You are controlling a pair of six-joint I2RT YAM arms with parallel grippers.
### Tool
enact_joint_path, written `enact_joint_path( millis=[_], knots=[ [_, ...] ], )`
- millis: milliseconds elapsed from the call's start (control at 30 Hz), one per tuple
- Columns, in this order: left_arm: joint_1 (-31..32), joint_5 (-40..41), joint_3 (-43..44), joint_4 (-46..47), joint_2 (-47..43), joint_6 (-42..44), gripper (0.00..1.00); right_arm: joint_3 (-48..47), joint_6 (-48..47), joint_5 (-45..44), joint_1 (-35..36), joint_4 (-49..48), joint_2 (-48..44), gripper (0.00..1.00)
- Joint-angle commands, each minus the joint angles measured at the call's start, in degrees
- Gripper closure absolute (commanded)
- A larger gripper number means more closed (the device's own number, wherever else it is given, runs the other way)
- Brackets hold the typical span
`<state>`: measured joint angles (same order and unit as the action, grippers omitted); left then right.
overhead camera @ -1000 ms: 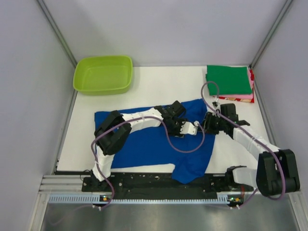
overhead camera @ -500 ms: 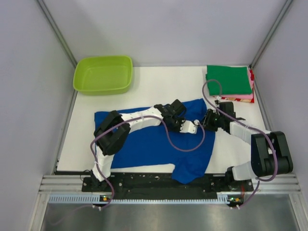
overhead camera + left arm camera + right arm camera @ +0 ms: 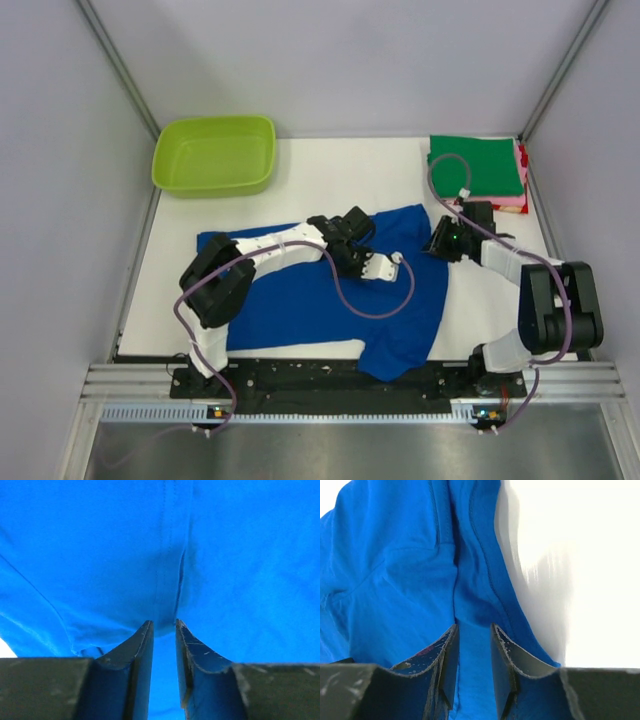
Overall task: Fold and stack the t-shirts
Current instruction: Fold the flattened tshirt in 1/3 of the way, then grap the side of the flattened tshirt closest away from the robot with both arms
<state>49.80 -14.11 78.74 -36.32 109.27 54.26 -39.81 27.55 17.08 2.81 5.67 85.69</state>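
A royal-blue t-shirt (image 3: 300, 300) lies spread across the middle of the white table (image 3: 340, 170), its lower right part hanging over the near edge. My left gripper (image 3: 388, 266) is down on the shirt's upper right area. In the left wrist view its jaws (image 3: 164, 625) stand narrowly apart, empty over the blue cloth (image 3: 240, 555). My right gripper (image 3: 440, 246) sits at the shirt's right edge, its jaws (image 3: 472, 627) open over a raised fold by the seam (image 3: 395, 580). A folded green t-shirt (image 3: 477, 165) tops pink (image 3: 515, 200) and red (image 3: 492, 208) ones at the back right.
A lime-green plastic tub (image 3: 215, 155) stands at the back left. Grey walls close the table in on three sides. The arms' metal mounting rail (image 3: 330, 385) runs along the near edge. Purple cables loop off both arms over the shirt.
The two grippers, close together a second ago, have moved apart: the left one drew back to the left, the right one went up and to the right. The shirt's outline has hardly shifted.
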Motion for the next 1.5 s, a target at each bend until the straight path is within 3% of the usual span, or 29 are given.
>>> enact_joint_path(
  millis=[0,67,200,333,433,533,667,733,833,967,1167,1333,1400,1433,1467],
  knots=[
    [-0.14,-2.94,1.76,-4.19,-0.2,0.32,0.64,-4.74,-4.43,-3.63,-0.26,3.98,-3.5,0.68],
    [-0.32,-4.86,2.82,-6.91,-1.95,0.23,0.49,-5.89,-5.75,-3.9,-0.17,6.27,-5.87,0.65],
    [-1.81,-9.09,3.79,-13.33,-8.35,0.14,0.43,-6.59,-13.29,-1.19,2.63,10.58,-14.38,0.54],
    [-5.76,-10.85,0.29,-20.8,-17.06,0.58,0.41,-3.88,-24.8,5.05,9.48,9.45,-25.8,0.5],
    [-12.86,-8.58,-6.55,-24.23,-24.61,0.76,0.41,-0.1,-32.36,12.51,13.18,7.69,-34.25,0.48],
    [-23.31,-5.59,-13.85,-27.91,-31.03,2.25,0.41,1.93,-37.9,12.72,19.84,10.48,-40.5,0.45],
    [-36.41,-1.37,-24.66,-33.11,-39.56,9.09,0.4,0.96,-51.85,6.84,38.18,23.21,-38.68,0.43],
    [-40.03,0.65,-30.29,-35.48,-42.73,12.0,0.4,1.75,-60.73,5.43,50.31,29.28,-37.36,0.42],
    [-41.45,4.34,-36.19,-37.07,-45.72,12.63,0.38,4.82,-66.74,2.09,61.94,32.91,-37.09,0.39],
    [-41.36,4.71,-40.24,-35.94,-46.26,12.1,0.34,6.33,-69.47,2.87,67.23,33.79,-34.9,0.39],
    [-41.28,4.44,-39.19,-34.0,-42.75,10.69,0.31,7.9,-70.0,0.68,71.71,33.18,-26.73,0.41],
    [-38.82,10.5,-43.31,-25.13,-38.45,8.85,0.32,7.65,-69.57,-1.87,71.99,29.23,-19.61,0.43],
    [-38.64,11.64,-43.5,-23.02,-35.98,7.45,0.35,7.38,-69.3,-2.05,71.99,28.78,-18.2,0.47],
    [-38.64,12.34,-43.5,-21.88,-35.36,6.83,0.38,7.55,-69.12,-2.31,71.99,28.61,-18.1,0.53],
    [-38.64,12.7,-43.23,-21.17,-35.01,6.56,0.42,7.64,-68.95,-2.75,71.99,28.34,-18.19,0.66]
  ],
)
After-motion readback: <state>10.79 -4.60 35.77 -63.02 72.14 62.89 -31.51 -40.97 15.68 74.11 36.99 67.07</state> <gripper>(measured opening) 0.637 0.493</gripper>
